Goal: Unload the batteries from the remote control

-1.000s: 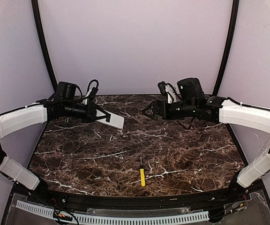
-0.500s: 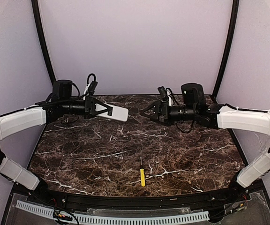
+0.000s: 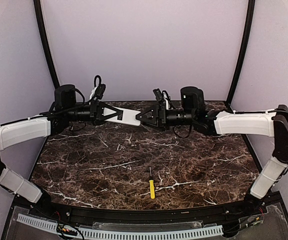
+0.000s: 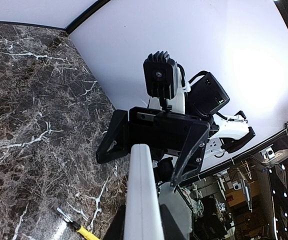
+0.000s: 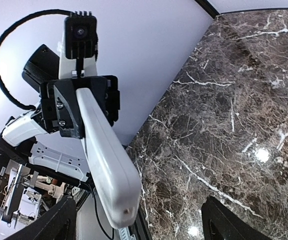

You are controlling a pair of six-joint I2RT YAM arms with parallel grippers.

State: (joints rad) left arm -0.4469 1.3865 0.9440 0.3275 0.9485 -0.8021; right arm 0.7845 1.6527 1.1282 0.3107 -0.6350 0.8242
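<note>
Remote control [image 3: 129, 117] aloft over counter [image 3: 109, 165].
Left hand [image 3: 115, 115] pinches its hidden end; right hand [image 3: 140, 118] spread round free tip.

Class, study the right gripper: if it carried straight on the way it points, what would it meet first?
Most likely the free end of the remote control, which the left gripper holds out directly ahead of the open right gripper. How close it is cannot be judged exactly.

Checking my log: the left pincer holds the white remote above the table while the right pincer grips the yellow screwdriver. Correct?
No: the right pincer is open near the remote, and the top view shows the yellow screwdriver lying on the table. The left pincer does hold the remote.
</note>
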